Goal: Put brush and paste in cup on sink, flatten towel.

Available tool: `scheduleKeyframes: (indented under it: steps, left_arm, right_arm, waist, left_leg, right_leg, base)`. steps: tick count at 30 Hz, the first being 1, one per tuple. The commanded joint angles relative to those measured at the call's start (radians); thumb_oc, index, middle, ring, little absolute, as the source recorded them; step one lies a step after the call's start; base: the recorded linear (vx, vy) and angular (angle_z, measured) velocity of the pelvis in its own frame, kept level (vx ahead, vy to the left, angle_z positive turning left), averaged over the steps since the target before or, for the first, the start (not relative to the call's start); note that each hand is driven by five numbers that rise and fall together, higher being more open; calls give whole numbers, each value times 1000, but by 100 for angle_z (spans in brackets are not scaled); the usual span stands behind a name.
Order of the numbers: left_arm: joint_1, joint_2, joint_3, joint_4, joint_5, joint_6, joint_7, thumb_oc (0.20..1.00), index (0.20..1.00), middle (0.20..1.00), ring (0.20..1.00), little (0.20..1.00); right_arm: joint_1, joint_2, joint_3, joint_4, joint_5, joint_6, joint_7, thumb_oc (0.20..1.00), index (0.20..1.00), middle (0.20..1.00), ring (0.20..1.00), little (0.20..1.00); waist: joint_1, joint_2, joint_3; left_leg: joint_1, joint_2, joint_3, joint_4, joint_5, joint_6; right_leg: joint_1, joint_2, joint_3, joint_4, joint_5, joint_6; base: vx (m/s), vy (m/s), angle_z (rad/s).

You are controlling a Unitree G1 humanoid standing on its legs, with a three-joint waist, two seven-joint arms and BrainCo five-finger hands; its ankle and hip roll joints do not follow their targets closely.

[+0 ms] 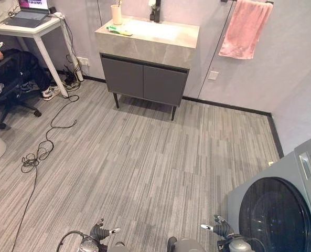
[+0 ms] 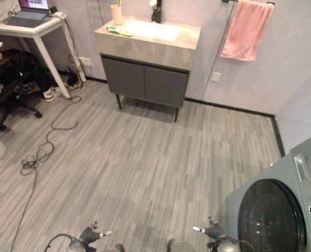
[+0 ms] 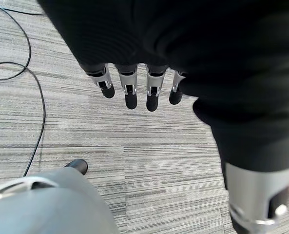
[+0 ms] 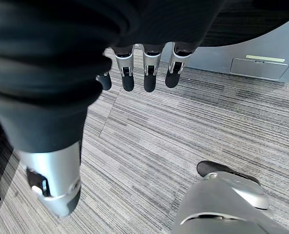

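Far ahead a sink cabinet (image 1: 145,79) stands against the wall, with a beige cup (image 1: 116,14) at its back left corner. A green and yellow brush and paste (image 1: 118,31) lie on the counter just in front of the cup. A pink towel (image 1: 245,29) hangs bunched on a wall rail to the right of the sink. My left hand (image 1: 99,231) and right hand (image 1: 221,229) hang low at the bottom of the head views, far from the sink. In both wrist views the fingers (image 3: 130,90) (image 4: 149,75) hang straight above the floor and hold nothing.
A washing machine (image 1: 281,205) stands close on my right. At the far left a person (image 1: 8,71) sits on an office chair beside a white desk (image 1: 32,29) with a laptop. A loose cable (image 1: 42,149) trails over the floor on the left.
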Motion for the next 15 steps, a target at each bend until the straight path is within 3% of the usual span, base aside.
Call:
scheduleKeyframes:
  steps: [1, 7, 11, 12, 14, 15]
  left_arm:
    - [-31, -10, -23, 23, 19, -50, 12, 1000, 1000, 1000, 1000, 1000]
    - [-47, -13, -44, 14, 36, -55, 9, 1000, 1000, 1000, 1000, 1000]
    - [-63, -6, -60, 0, 45, -61, 13, 1000, 1000, 1000, 1000, 1000]
    - [-61, 2, -74, -17, 55, -66, 11, 1000, 1000, 1000, 1000, 1000]
    - [-61, 3, -78, -22, 56, -68, 12, 1000, 1000, 1000, 1000, 1000]
    - [-61, 32, -96, -67, 70, -74, 2, 1000, 1000, 1000, 1000, 1000]
  right_arm:
    - [-40, -4, 18, 18, 1, -43, -16, 1000, 1000, 1000, 1000, 1000]
    - [-57, -14, 27, 18, 11, -38, -16, 1000, 1000, 1000, 1000, 1000]
    - [-79, -17, -8, 45, 61, -34, -20, 1000, 1000, 1000, 1000, 1000]
    - [-77, -6, -40, 41, 128, -39, -18, 1000, 1000, 1000, 1000, 1000]
    - [-77, -4, -44, 32, 135, -43, -22, 1000, 1000, 1000, 1000, 1000]
    - [-71, -5, -17, -127, 165, -61, -13, 1000, 1000, 1000, 1000, 1000]
  waist:
    - [6, 3, -12]
    - [7, 18, 11]
    - [6, 36, 29]
    - [-1, 46, 33]
    - [-4, 48, 36]
    - [-38, 62, 70]
  left_leg:
    - [6, -21, 5, 16, 15, 17]
    - [-16, -52, 13, 5, 15, 22]
    - [-30, -77, 25, 14, -11, 39]
    - [-16, -105, 23, -12, -16, 57]
    - [-7, -120, 21, -31, -15, 66]
    - [43, -169, 8, -119, 5, 101]
  right_leg:
    - [31, -35, -28, -81, 87, 51]
    - [44, -48, -2, -161, 127, 59]
    - [35, -75, 9, -149, 124, 73]
    - [17, -95, 17, -107, 140, 89]
    - [0, -106, 25, -75, 164, 99]
    - [-114, -90, 124, 132, 284, 108]
  base:
    - [17, 54, -5]
    - [-13, 112, -5]
    - [80, 182, 0]
    - [162, 288, 6]
    - [154, 320, 5]
    - [157, 351, -3]
